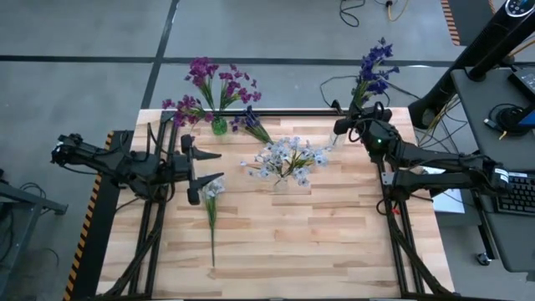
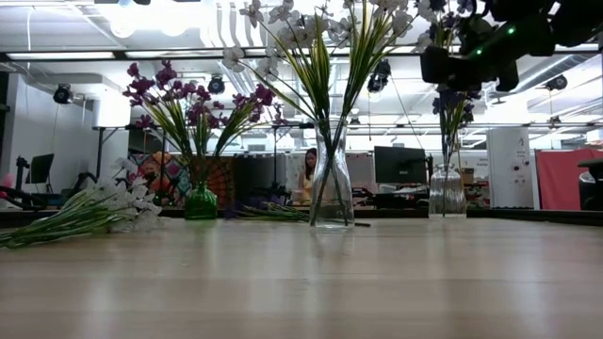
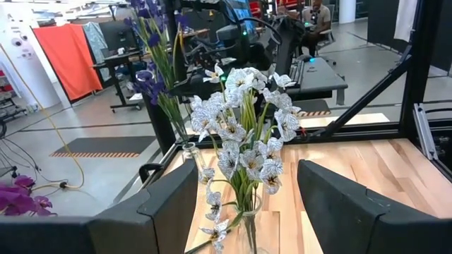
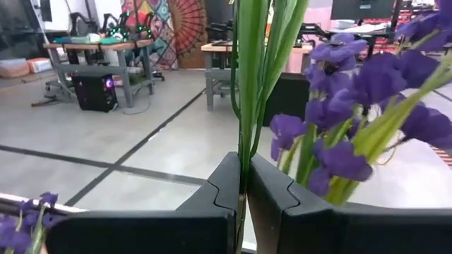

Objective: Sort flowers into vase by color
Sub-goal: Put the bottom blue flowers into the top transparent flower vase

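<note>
Writing or brand marks: none legible anywhere in these views.

Right gripper (image 1: 341, 126) at upper right of the overhead frame, beside the blue-violet flowers (image 1: 373, 70) at the desk's far right corner. Jaws pressed together on green stems (image 4: 248, 77), seen close up in the right wrist frame with purple blossoms just to the right. Stems apparently belonging to that blue-violet bunch, though hard to confirm where blossoms blur. Clear vase (image 2: 447, 191) of that bunch at right of the low frame.

Left gripper (image 1: 205, 165) at centre left of the overhead frame, jaws spread wide and holding nothing, pointed toward the white-lavender flowers (image 1: 288, 159) in a clear vase (image 2: 332, 193) at the middle of the desk (image 1: 334, 234). Same bouquet centred between the two dark fingers (image 3: 166, 208) in the left wrist frame.

Magenta flowers (image 1: 211, 84) in a small green vase (image 1: 219, 126) at upper centre-left. Loose blue-violet spray (image 1: 250, 124) lying flat just right of the green vase. Single pale spray (image 1: 211, 201) lying on the wood below the left gripper, stem running toward the lower edge.
</note>
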`<move>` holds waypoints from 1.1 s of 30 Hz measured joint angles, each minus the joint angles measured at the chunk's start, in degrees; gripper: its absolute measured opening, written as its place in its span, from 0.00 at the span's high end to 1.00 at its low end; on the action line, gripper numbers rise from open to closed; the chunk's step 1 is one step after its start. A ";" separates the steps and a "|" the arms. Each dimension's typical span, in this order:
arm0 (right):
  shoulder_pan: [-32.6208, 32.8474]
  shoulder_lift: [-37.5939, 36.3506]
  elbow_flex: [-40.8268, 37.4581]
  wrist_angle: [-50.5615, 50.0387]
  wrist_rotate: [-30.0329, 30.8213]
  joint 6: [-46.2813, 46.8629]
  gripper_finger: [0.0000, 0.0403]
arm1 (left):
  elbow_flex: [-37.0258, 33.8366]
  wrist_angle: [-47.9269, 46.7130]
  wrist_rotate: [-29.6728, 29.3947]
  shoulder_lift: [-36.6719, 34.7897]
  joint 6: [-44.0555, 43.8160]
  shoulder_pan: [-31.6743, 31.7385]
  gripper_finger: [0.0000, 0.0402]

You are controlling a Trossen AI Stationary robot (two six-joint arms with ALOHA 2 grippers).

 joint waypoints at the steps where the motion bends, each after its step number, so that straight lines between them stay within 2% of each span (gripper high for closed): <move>1: 0.00 0.59 0.00 0.98 0.02 -0.02 0.97 | 0.00 0.01 0.00 0.00 -0.01 0.00 0.44; 10: -0.22 4.10 0.00 2.62 0.15 0.46 0.97 | -0.09 -0.11 0.00 0.07 -0.03 0.00 0.44; 22: -0.22 4.25 -0.04 1.57 0.15 0.49 0.97 | -0.11 -0.12 0.00 0.07 -0.03 0.00 0.44; 28: -0.22 5.45 -0.23 1.37 3.14 2.22 0.97 | -0.11 0.02 -0.01 0.07 -0.03 0.00 0.44; 33: -0.22 7.10 -0.31 1.70 3.18 3.16 0.97 | -0.11 0.03 -0.01 0.07 -0.03 0.00 0.44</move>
